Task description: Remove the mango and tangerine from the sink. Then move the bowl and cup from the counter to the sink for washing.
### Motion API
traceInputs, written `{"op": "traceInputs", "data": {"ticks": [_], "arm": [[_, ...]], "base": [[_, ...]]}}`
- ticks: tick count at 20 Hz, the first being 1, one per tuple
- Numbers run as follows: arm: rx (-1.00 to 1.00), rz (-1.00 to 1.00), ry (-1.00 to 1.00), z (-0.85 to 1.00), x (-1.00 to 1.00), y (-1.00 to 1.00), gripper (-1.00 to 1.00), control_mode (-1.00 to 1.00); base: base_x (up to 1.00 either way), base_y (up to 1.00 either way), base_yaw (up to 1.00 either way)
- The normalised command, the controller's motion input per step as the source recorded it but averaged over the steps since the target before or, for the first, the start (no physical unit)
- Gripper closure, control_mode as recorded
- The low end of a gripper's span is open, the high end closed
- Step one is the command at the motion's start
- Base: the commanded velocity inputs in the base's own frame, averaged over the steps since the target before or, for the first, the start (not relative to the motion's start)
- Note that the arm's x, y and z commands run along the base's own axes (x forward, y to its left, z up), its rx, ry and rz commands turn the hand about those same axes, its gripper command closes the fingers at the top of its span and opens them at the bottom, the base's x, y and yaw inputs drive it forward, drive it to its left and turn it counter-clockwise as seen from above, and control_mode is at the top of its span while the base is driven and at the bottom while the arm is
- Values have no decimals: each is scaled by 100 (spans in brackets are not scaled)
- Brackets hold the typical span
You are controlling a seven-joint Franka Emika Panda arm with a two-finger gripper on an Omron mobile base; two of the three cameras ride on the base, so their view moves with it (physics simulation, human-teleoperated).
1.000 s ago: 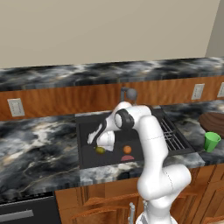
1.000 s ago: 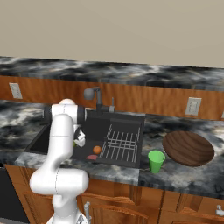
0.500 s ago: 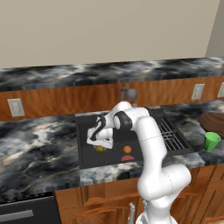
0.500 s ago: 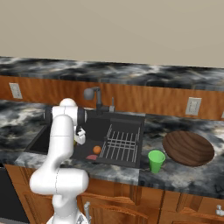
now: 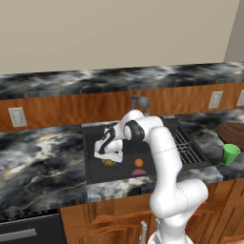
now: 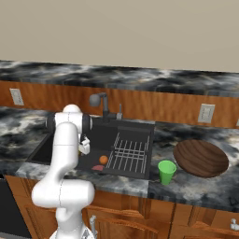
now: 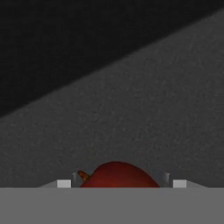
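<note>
The mango (image 7: 118,175), red in the hand view with a small stem, sits between my fingertips. From the left base view it shows yellow-green (image 5: 109,163) on the floor of the black sink (image 5: 126,167), right under my gripper (image 5: 107,157). My gripper (image 7: 120,183) is shut on the mango, its pads against both sides. The tangerine (image 5: 138,162) (image 6: 103,159) lies loose on the sink floor, a short way toward the rack. On the counter right of the sink (image 6: 105,137) stand the wooden bowl (image 6: 200,158) and, nearer the front edge, the green cup (image 6: 166,171) (image 5: 230,154).
A wire rack (image 6: 130,151) fills the sink's right side. The dark faucet (image 6: 99,100) rises behind the basin. A small flat reddish thing (image 5: 138,171) lies just in front of the tangerine. Marbled counter (image 5: 38,157) stretches left of the sink.
The hand has sunk a little lower into the sink over the mango, and its jaws have narrowed onto the fruit. The tangerine, bowl and cup have stayed put.
</note>
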Motion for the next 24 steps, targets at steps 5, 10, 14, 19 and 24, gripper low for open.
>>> {"op": "traceInputs", "data": {"ticks": [5, 10, 14, 19, 24], "arm": [[0, 0, -18, 11, -16, 0, 100, -100], [0, -1, -20, 23, -17, -5, 100, -100], [0, -2, -11, 26, -22, -4, 100, -100], [0, -1, -2, 32, -22, -4, 100, -100], [0, -1, 0, 43, -14, 0, 100, -100]], "base": [[0, 0, 0], [0, 0, 0], [0, 0, 0], [0, 0, 0], [0, 0, 0]]}}
